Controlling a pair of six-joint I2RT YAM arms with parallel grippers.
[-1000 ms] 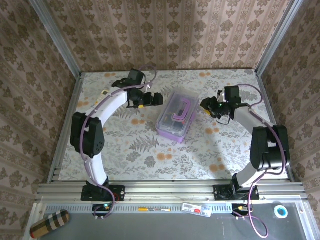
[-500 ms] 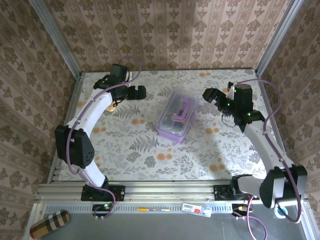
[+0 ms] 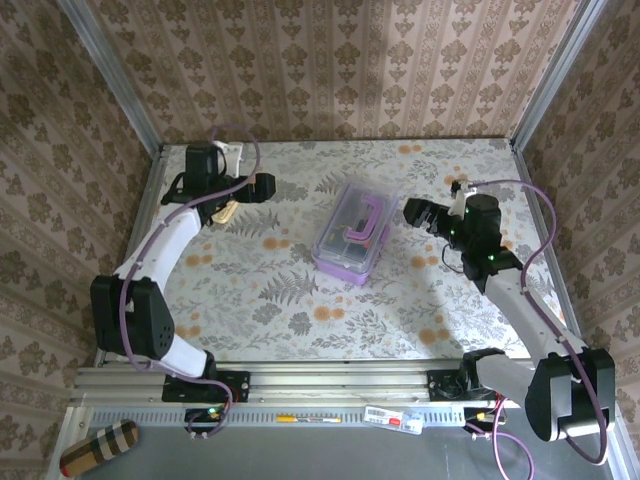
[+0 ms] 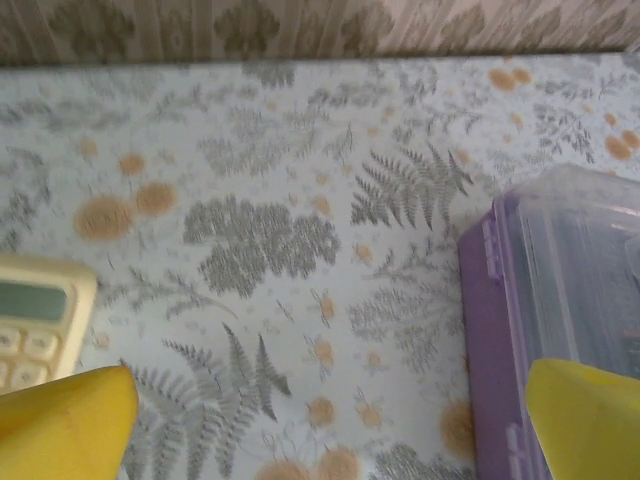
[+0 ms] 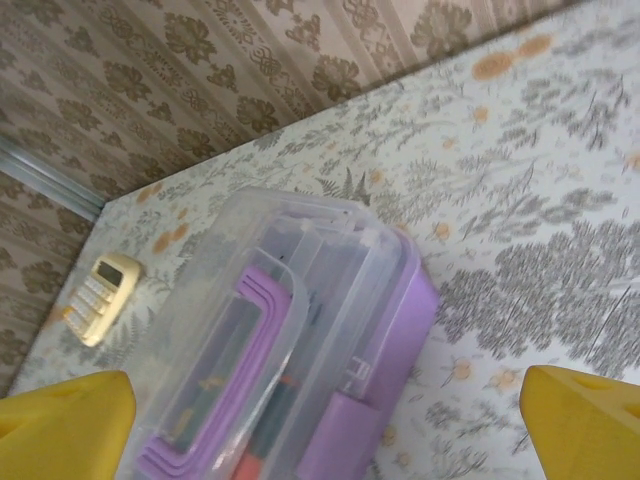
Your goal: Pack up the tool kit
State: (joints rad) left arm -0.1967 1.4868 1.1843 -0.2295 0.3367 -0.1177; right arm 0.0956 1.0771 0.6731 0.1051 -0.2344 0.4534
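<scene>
Fingers [image 5: 60,420] spread; case [image 5: 330,300] lies ahead between them.

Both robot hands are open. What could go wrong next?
The right gripper sits close beside the purple case, so a clumsy move could shove it. I cannot tell whether its clear lid is latched; lifted by the handle, it might pop open. The left gripper hangs near the calculator and could knock it.

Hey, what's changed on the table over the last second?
The left hand drew back leftward, away from the tool kit case. The right hand stayed beside it while its arm swung outward. Both hands are open, holding nothing. The case has not moved and is shut.
</scene>
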